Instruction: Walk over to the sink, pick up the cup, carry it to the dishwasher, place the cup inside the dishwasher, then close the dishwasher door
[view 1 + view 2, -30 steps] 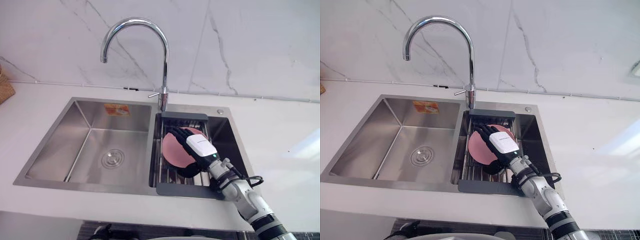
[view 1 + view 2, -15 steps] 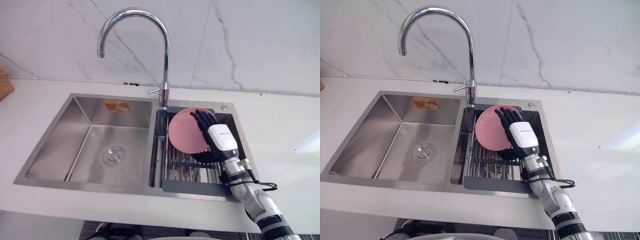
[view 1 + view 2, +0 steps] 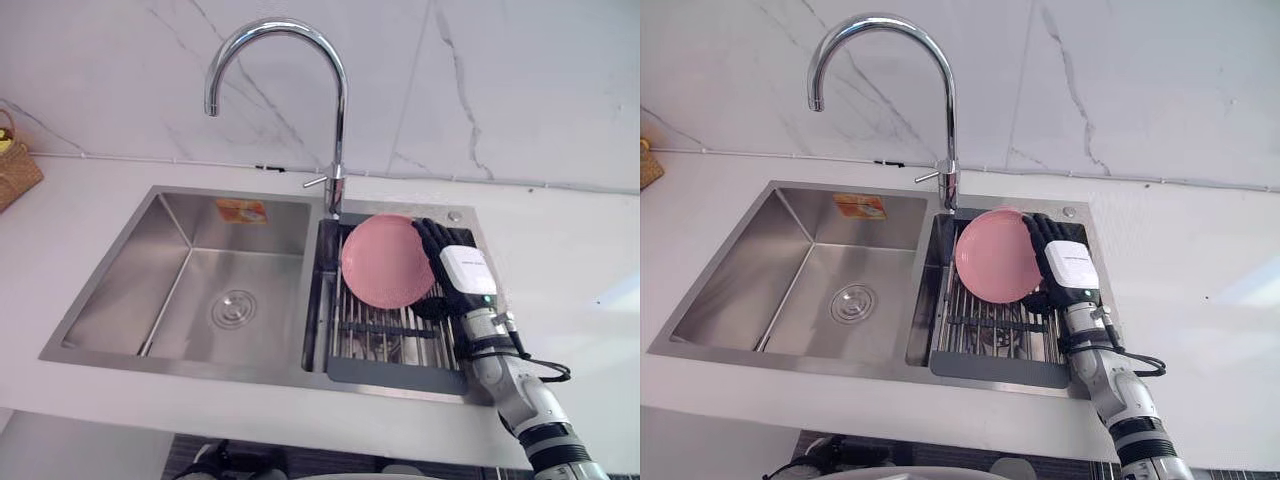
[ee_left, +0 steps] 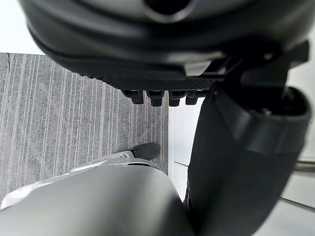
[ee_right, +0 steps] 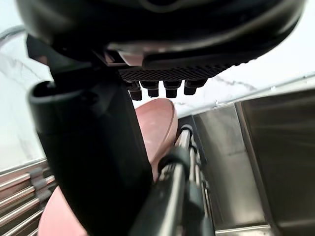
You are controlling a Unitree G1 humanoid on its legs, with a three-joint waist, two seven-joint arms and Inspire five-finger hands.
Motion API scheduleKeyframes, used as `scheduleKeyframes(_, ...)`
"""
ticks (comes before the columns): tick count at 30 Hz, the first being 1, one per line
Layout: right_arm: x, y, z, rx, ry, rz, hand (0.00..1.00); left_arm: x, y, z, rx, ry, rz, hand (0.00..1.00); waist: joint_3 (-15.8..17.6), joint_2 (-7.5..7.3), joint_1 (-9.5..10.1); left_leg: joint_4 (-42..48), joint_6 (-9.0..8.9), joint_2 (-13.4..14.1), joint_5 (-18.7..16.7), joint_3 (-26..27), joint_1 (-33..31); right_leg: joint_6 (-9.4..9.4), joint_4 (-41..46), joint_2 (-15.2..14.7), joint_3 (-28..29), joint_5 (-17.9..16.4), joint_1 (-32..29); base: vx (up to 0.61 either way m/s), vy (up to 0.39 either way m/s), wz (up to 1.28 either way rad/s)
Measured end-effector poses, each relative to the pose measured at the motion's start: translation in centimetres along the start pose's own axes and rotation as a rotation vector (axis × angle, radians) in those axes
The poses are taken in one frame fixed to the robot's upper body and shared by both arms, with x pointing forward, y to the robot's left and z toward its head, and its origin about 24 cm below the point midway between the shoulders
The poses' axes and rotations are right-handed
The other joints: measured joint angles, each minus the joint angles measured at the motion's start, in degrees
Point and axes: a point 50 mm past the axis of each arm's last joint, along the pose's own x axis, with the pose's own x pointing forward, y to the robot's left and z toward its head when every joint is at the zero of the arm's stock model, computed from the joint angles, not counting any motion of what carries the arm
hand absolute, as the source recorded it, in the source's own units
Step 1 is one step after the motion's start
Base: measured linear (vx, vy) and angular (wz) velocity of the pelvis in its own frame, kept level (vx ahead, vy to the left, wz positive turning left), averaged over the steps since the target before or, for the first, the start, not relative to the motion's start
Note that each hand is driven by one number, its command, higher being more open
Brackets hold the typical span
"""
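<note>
A round pink dish [image 3: 387, 261] rests in the rack, not held; I see no cup. It is tilted up on edge in the drying rack [image 3: 385, 335] in the sink's right basin, with its face toward me. My right hand [image 3: 466, 270] is open beside its right rim, not holding it. In the right wrist view the thumb [image 5: 88, 162] lies across the front of the pink dish [image 5: 157, 128]. My left hand [image 4: 246, 147] hangs idle over a grey striped floor, holding nothing.
The steel sink [image 3: 180, 290] has a bare left basin with a drain [image 3: 232, 308]. A tall curved faucet [image 3: 340, 120] rises behind the divider, close to the dish. White counter [image 3: 560, 240] surrounds the sink. A wicker basket [image 3: 15, 170] sits at far left.
The pink dish lay in the rack under my right hand a second ago. It has since been raised, tipped upright and moved toward the basin's back right.
</note>
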Motion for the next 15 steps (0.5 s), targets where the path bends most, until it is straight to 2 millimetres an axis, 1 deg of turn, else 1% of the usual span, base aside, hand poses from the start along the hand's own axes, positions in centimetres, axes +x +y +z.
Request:
scheduleKeyframes(6,0.68,0.07,-0.01,-0.001,-0.002,0.010,1.00,0.00,-0.01,-0.01,0.000,0.001,-0.001,1.00,0.0,0.04,-0.05,0.0,0.01,0.0,0.3,-0.4,0.0,-0.03,0.0,0.0,-0.5,0.0,0.1,-0.05,-0.007,0.03)
scheduleKeyframes(15,1.07,0.34,0.23,-0.006,-0.036,0.050,1.00,0.00,0.02,-0.07,0.002,0.007,-0.001,1.00,-0.3,-0.05,-0.12,0.0,-0.04,0.1,0.4,-0.6,0.0,-0.09,-0.1,0.0,-0.7,0.1,0.2,-0.04,-0.007,0.01)
